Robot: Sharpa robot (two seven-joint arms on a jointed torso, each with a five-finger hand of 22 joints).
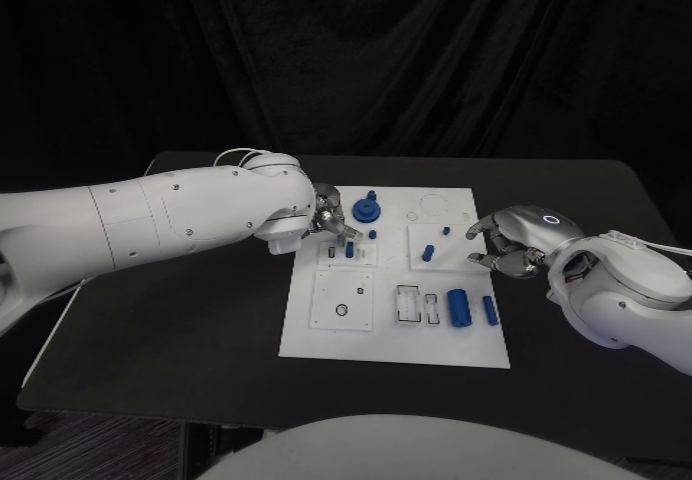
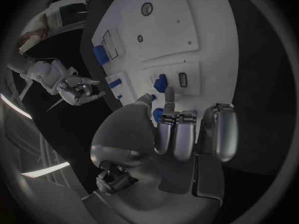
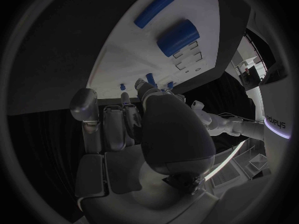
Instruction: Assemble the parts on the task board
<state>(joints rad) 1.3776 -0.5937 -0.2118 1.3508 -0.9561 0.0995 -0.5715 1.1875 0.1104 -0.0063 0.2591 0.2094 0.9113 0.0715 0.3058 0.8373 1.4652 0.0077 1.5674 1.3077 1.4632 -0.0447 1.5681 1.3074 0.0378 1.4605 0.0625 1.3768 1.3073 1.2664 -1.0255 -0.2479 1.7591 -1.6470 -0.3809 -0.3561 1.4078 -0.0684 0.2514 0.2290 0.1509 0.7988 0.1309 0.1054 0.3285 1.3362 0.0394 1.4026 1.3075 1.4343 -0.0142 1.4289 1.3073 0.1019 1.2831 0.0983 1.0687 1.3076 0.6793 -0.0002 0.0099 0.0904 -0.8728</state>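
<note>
- Left hand [image 1: 329, 222] sits over the board [image 1: 325, 335] at its far left, right by the gear [image 1: 368, 211] and a small peg [image 1: 352, 246].
- Left fingers are curled in. The wrist view shows a fingertip [image 2: 169, 95] at a blue part [image 2: 161, 80], but I can't tell if it's pinched or only touched.
- Right hand [image 1: 505, 245] hovers at the board's right edge, fingers curled, nothing in them that I can see.
- Loose parts: fat cylinder [image 1: 459, 307] and a thinner pin [image 1: 490, 310] lie flat near right. Slanted peg [image 1: 428, 253] mid-board.
- Risk 1: left fingers are down at the small peg, so I'd guess a sideways move knocks the small peg out of its seat.
- Risk 2: if the part isn't really gripped, lifting drops it on the board, where it may roll.
- Risk 3: the cylinder is round and lying flat, so a clip from the right hand coming in would roll it off the edge.
</note>
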